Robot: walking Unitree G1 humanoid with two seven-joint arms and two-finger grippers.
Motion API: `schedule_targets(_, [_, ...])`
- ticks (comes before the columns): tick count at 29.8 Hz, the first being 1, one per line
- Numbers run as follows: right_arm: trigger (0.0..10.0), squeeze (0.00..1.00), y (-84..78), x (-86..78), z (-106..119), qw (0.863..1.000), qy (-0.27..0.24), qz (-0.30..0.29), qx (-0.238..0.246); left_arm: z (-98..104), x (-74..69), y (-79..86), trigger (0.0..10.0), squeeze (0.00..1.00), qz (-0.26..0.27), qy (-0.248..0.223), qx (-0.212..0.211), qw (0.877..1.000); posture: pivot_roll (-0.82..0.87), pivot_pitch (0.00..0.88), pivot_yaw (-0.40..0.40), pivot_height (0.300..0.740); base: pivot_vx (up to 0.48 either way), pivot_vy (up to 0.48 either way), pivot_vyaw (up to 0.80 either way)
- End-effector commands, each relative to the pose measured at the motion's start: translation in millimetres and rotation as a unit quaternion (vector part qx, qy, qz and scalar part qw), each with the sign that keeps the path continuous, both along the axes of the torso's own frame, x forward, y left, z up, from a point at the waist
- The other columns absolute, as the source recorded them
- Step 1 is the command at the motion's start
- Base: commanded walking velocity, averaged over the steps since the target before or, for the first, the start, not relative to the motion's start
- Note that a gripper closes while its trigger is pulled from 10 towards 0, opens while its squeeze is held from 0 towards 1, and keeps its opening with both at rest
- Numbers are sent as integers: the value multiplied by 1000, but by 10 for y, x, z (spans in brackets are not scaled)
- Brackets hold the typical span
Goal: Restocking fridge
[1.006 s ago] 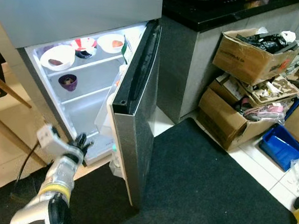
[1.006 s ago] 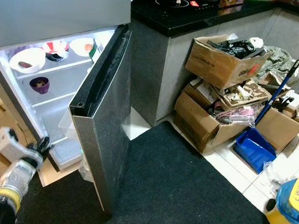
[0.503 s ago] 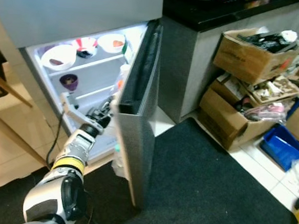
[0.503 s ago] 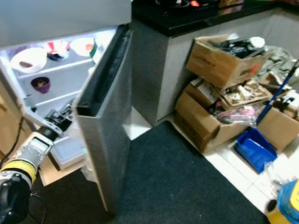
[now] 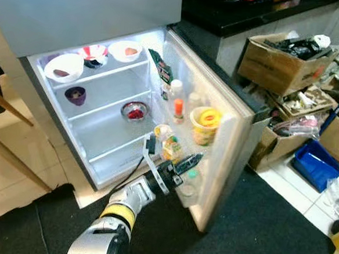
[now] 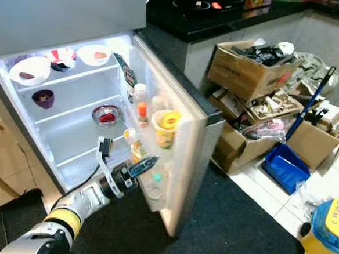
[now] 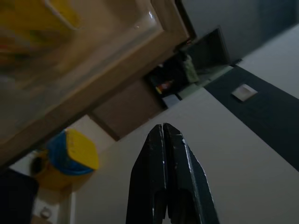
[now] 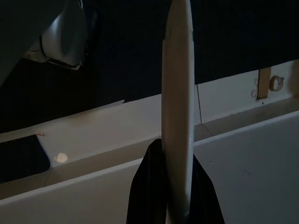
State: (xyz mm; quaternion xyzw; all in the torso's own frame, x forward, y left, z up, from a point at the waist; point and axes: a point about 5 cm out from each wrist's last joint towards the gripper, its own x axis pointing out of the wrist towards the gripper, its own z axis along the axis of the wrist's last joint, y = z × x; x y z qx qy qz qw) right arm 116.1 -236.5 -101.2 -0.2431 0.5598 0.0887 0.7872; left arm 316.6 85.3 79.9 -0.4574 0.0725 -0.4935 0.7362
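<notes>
Beside the open fridge door, left tool clenched, pointing doorward

"UMM" readable on the yellow bin; door-shelf labels too blurred.

The wide-open grey fridge door has crowded inner racks: a yellow-lidded tub, an orange-capped bottle and small jars leave little room, and the left gripper, fingers pressed together, reaches just in front of the lower rack. Inside the lit white fridge compartment, the top shelf is packed with white bowls, the middle holds a small purple bowl and a glass bowl of red food with bare space between, and the bottom shelf lies open. Stacked brown cardboard boxes stand just beyond the door's outer edge.
</notes>
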Motion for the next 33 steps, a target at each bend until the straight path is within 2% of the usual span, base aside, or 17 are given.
schedule_targets(1, [10000, 0, 1, -22, -7, 1000, 2, -2, 0, -136, 6, 245, 10000, 0, 63, 30, 46, 996, -114, 48, 19, 740, 0, 0, 0])
schedule_targets(4, [10000, 0, 8, -12, -5, 1000, -2, -5, 2, -331, -24, 575, 10000, 0, 157, 79, 116, 978, -113, 49, 21, 740, 0, 0, 0])
schedule_targets(5, [10000, 0, 8, -10, -4, 1000, -3, -6, 3, -358, -33, 616, 10000, 0, 168, 85, 126, 974, -113, 49, 21, 740, 0, 0, 0])
schedule_targets(6, [10000, 0, 8, -4, -2, 1000, -6, -7, 2, -468, -82, 756, 10000, 0, 210, 116, 161, 957, -113, 49, 21, 740, 0, 0, 0])
schedule_targets(7, [10000, 0, 9, 7, 1, 1000, -10, -7, 1, -651, -195, 993, 10000, 0, 279, 171, 219, 919, -111, 51, 26, 740, 0, 0, 0])
schedule_targets(9, [10000, 0, 13, 15, 3, 1000, -12, -8, 0, -769, -292, 1144, 10000, 0, 320, 208, 255, 889, -111, 51, 26, 740, 0, 0, 0])
schedule_targets(10, [10000, 0, 13, 15, 3, 1000, -12, -8, 0, -769, -292, 1144, 10000, 0, 320, 208, 255, 889, -111, 51, 26, 740, 0, 0, 0])
schedule_targets(11, [10000, 0, 15, 21, 4, 1000, -13, -7, 0, -881, -405, 1241, 10000, 0, 338, 239, 282, 865, -111, 51, 26, 740, 0, 0, 0])
schedule_targets(12, [10000, 0, 15, 21, 4, 1000, -13, -7, 0, -881, -405, 1241, 10000, 0, 338, 239, 282, 865, -111, 51, 26, 740, 0, 0, 0])
schedule_targets(13, [10000, 0, 27, 33, 6, 1000, -17, -9, 4, -1082, -646, 1394, 10000, 0, 360, 292, 337, 820, -109, 53, 32, 740, 0, 0, 0])
schedule_targets(14, [10000, 0, 32, 37, 6, 1000, -18, -10, 5, -1160, -753, 1436, 10000, 0, 363, 311, 354, 804, -109, 53, 32, 740, 0, 0, 0])
schedule_targets(15, [10000, 0, 32, 37, 6, 1000, -18, -10, 5, -1160, -753, 1436, 10000, 0, 363, 311, 354, 804, -109, 53, 32, 740, 0, 0, 0])
schedule_targets(17, [10000, 0, 49, 48, 6, 1000, -18, -16, 17, -1293, -946, 1470, 10000, 0, 355, 339, 383, 782, -109, 53, 32, 740, 0, 0, 0])
schedule_targets(18, [10000, 0, 49, 48, 6, 1000, -18, -16, 17, -1293, -946, 1470, 10000, 0, 355, 339, 383, 782, -109, 53, 32, 740, 0, 0, 0])
schedule_targets(22, [10000, 0, 79, 60, 4, 999, -16, -22, 35, -1595, -1455, 1449, 10000, 0, 316, 396, 458, 730, -99, 53, 33, 740, 0, 0, 758])
schedule_targets(25, [10000, 0, 79, 57, 3, 999, -16, -19, 34, -1675, -1611, 1410, 10000, 0, 304, 412, 474, 716, -98, 54, 31, 740, 0, 0, 756])
schedule_targets(33, [10000, 0, 79, 47, -1, 999, -12, -13, 30, -1689, -1617, 1382, 10000, 0, 297, 407, 498, 706, -92, 56, 26, 740, 0, 0, 756])
